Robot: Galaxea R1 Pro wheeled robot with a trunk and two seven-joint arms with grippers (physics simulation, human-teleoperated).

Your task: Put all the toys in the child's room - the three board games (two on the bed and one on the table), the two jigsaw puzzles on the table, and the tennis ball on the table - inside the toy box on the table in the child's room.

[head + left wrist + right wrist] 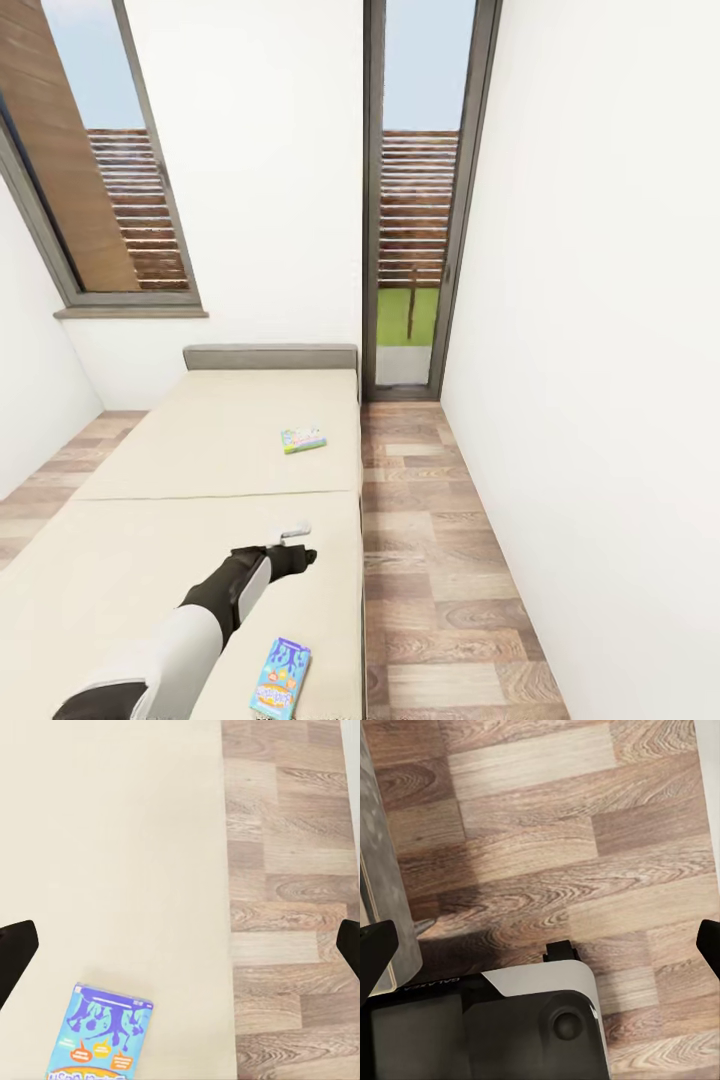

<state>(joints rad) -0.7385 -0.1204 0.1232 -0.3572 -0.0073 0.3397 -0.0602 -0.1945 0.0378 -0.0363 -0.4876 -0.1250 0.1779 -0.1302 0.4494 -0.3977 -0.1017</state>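
The beige bed (180, 470) stretches ahead of me. Two board games lie flat on it. One bluish box (281, 678) (101, 1039) is close to me near the bed's right edge. A pale green-blue one (303, 439) rests farther up the mattress. My left gripper (297, 546) (180, 952) hovers over the bed between them, open and holding nothing, a little beyond the near box. My right gripper (540, 952) is open over the wood floor, nothing between its fingers. The table, toy box, jigsaw puzzles and tennis ball are out of view.
A strip of wood-plank floor (440, 560) runs between the bed's right edge and a white wall (600, 400). A tall glass door (415, 200) stands at the far end and a window (100, 170) at the left. My own base (510, 1027) is under the right gripper.
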